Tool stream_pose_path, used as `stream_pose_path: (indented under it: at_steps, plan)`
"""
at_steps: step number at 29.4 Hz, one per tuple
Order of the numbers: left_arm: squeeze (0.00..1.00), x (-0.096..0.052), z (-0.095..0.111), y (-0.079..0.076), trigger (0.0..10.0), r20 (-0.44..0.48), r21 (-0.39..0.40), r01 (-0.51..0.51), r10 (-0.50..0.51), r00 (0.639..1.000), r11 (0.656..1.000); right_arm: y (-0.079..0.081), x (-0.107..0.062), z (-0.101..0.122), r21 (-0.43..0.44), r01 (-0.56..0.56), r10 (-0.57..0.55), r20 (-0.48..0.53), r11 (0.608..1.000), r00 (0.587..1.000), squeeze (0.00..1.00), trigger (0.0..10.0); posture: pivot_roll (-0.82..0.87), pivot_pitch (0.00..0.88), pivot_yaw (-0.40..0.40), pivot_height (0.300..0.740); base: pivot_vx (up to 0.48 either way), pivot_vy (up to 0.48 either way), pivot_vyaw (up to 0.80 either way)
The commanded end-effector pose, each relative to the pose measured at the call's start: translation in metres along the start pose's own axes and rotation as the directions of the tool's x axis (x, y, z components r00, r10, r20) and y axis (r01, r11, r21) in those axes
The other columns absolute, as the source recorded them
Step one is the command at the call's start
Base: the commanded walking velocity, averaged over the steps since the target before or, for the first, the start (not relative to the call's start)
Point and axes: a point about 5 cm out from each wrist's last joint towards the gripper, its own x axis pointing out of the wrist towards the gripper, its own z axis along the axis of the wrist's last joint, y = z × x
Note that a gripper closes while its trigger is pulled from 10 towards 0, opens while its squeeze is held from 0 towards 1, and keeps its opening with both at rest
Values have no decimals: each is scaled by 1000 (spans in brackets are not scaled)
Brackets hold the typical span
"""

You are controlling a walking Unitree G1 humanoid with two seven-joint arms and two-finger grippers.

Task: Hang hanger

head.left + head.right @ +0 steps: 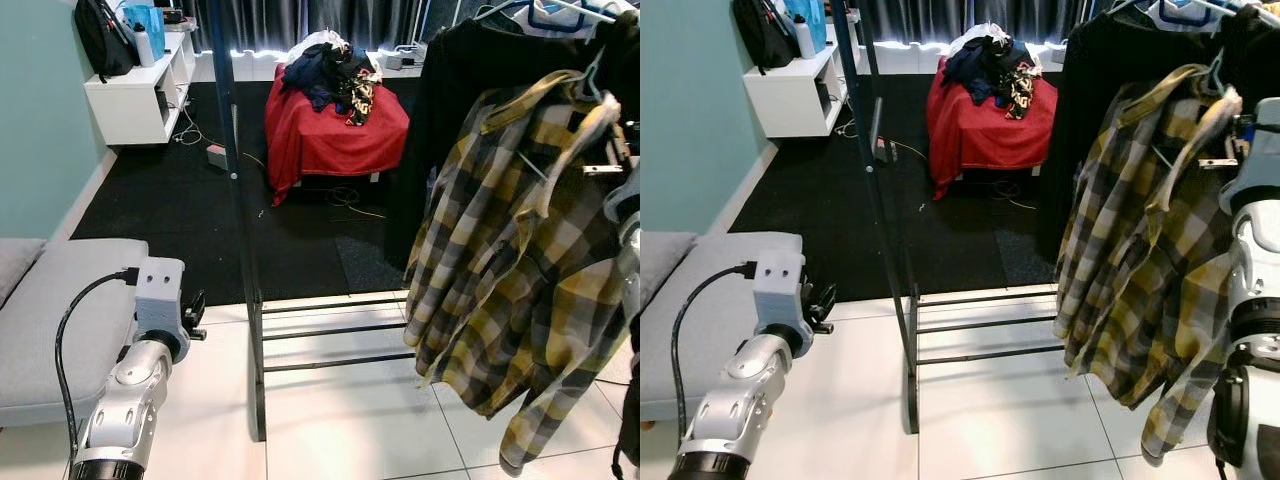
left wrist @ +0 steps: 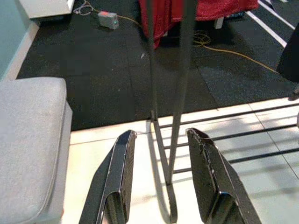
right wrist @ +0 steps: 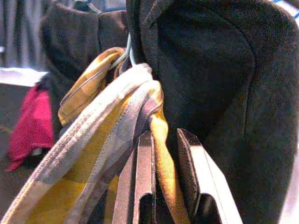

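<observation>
Hanger (image 3: 128, 53), light and stiff under a soft plaid shirt (image 1: 510, 280), is apparently pinched at the collar by the right gripper (image 3: 166, 186); left gripper (image 2: 163, 186) jaws gape empty.

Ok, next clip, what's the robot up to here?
It is hanging a plaid shirt on a hanger at the clothes rack. The right gripper is raised at the shirt's collar, its fingers shut on a fold of the fabric, next to dark clothes on the rail. The left gripper is open, low over the tiled floor, holding nothing.
</observation>
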Motion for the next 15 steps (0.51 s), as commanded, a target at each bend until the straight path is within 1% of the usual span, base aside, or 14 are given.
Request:
stream_pose_path:
  at_steps: [1,2,3,4,5,6,7,8,9,10,12,14,15]
  plan:
    - [0,-1,-3,3,10000,-13,15,-2,2,1000,1000,-8,9,34,25,33,-36,153,999,988,0,10000,-12,175,-6,740,0,0,0]
    - [0,-1,-3,3,10000,-13,15,-2,2,1000,1000,9,8,28,34,-56,50,144,998,988,0,10000,-10,175,-7,740,0,0,0]
    - [0,0,-3,3,10000,-12,17,-3,4,1000,1000,36,4,20,46,-237,228,136,971,964,0,10000,-5,173,-6,740,0,0,0]
    - [0,0,-3,3,10000,-12,17,-3,4,1000,1000,36,4,20,46,-237,228,136,971,964,0,10000,-5,173,-6,740,0,0,0]
    - [0,0,-3,3,10000,-12,17,-7,7,1000,1000,63,-3,11,65,-404,394,129,912,910,0,10000,-3,173,-7,740,0,0,0]
    - [0,0,-3,4,10000,-11,19,-10,11,1000,1000,88,-15,-1,91,-537,527,113,839,842,0,10000,-1,169,-7,740,0,0,0]
    - [0,0,-3,4,10000,-11,19,-10,11,1000,1000,88,-15,-1,91,-537,527,113,839,842,0,10000,-1,169,-7,740,0,0,0]
    - [0,0,-3,5,10000,-11,20,-13,13,1000,1000,103,-24,-10,110,-604,595,100,790,797,0,10000,0,168,-6,740,0,0,0]
    - [0,-1,-4,5,10000,-12,22,-15,15,1000,1000,113,-32,-20,133,-636,632,77,760,771,0,10000,2,166,-6,740,0,0,0]
    - [0,-1,-5,5,10000,-15,23,-16,16,1000,1000,120,-39,-29,161,-645,647,51,747,761,0,10000,2,166,-6,740,0,0,0]
    - [0,-2,-7,3,10000,-19,25,-16,17,1000,1000,126,-48,-41,191,-641,651,16,743,759,0,10000,3,162,-3,740,0,0,0]
    - [0,-2,-7,3,10000,-19,25,-16,17,1000,1000,126,-48,-41,191,-641,651,16,743,759,0,10000,3,162,-3,740,0,0,0]
    - [0,-3,-8,3,10000,-22,25,-16,16,1000,1000,128,-51,-45,197,-636,647,6,746,762,0,10000,3,162,-3,740,0,0,0]
